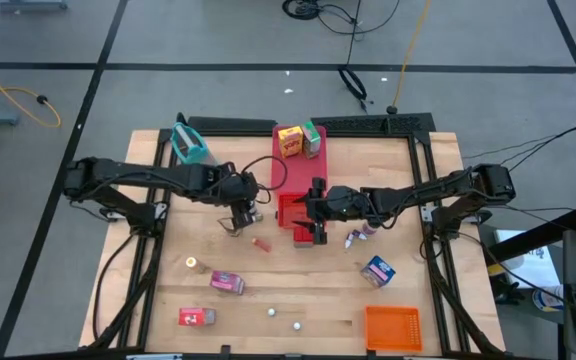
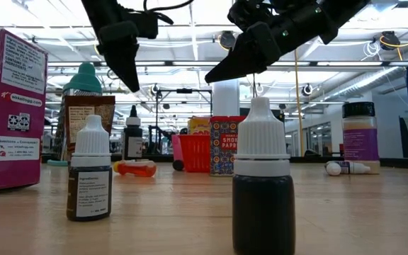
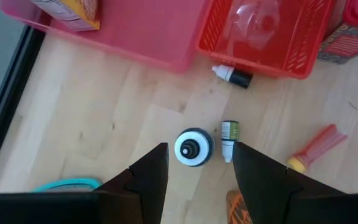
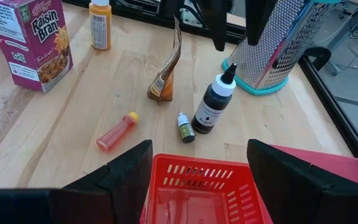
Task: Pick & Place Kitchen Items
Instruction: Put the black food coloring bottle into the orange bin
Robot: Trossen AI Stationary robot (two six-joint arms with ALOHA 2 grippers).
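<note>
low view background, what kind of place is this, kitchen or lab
Probably a lab or workshop, not a kitchen: a wooden table in a black frame on a grey floor, loose cables around it, and ceiling strip lights behind.

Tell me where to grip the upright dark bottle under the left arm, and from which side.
Grip the dark bottle around its round body, just under the cap, descending from straight above. It stands upright, and the left tool already hangs open over it. A small green-labelled bottle lies close beside it, so mind that side.
</note>
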